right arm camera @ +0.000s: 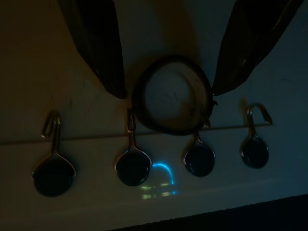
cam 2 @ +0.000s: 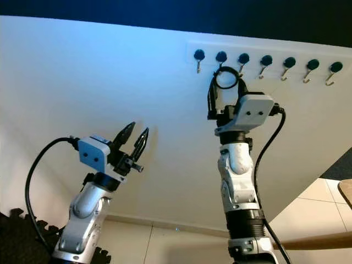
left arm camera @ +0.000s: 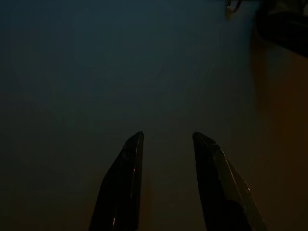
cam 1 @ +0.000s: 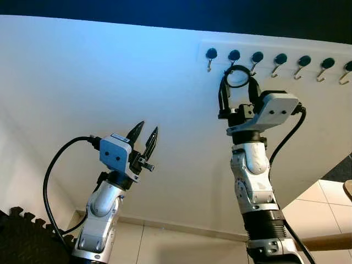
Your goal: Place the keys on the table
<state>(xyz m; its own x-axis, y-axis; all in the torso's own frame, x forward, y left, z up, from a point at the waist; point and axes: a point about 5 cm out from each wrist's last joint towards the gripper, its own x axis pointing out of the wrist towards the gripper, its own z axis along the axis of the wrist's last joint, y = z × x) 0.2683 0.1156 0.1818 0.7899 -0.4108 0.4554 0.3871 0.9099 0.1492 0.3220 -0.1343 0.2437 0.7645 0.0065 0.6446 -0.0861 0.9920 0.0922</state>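
In the left eye view, a white wall carries a white rail with a row of black-knobbed metal hooks. A dark ring-shaped key loop hangs from the second hook from the left, on the wall and not on any table. The right gripper is raised to the rail, its two long black fingers spread wide on either side of the loop's lower part; whether they touch it cannot be told here. The left gripper is held up lower and to the left, well apart from the hooks, with its fingers a narrow way apart and nothing between them. Pale floor tiles show at the lower right, and a dark foam mat with a toothed edge lies at the lower left.

The right eye view repeats this scene: the loop hangs on its hook with the right gripper just beneath it, and the left gripper is apart from the wall fittings.

The left wrist view is very dark. The left gripper's two black fingertips stand narrowly parted against a plain, dim wall.

The right wrist view is dim. The round loop sits between the two widely spread fingertips, close to both, and hangs from one of four visible hooks along the rail.
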